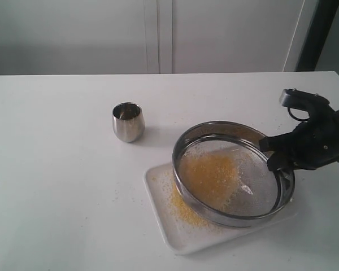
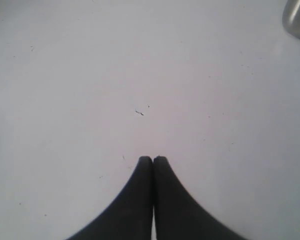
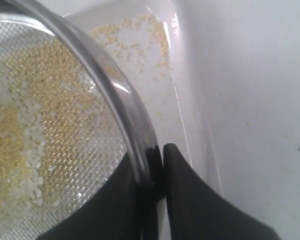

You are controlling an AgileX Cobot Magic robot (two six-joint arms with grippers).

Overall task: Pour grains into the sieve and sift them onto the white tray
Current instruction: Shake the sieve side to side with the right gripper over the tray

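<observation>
In the exterior view, a wide round sieve with a shiny steel rim and fine wire-mesh bottom sits over a flat rectangular white plastic tray with rounded corners, covering most of it. Whether the two touch cannot be told. The grains, a loose mix of fine yellow-orange and paler granules, lie mostly on the half of the mesh away from the black right gripper. More yellow granules are scattered on the tray beside and under the sieve's near-left edge. The right gripper is clamped on the sieve's rim at its right side. A small rounded steel cup stands upright on the white table, well apart from the tray to its upper left. The left gripper does not show here.

In the left wrist view, the left gripper has its two dark fingers pressed together with nothing between them, above bare table. An edge of the steel cup shows at one corner.

In the right wrist view, the right gripper pinches the sieve's steel rim, one finger inside and one outside. Yellow and whitish grains lie on the mesh, and a few yellow ones on the tray just past the rim.
</observation>
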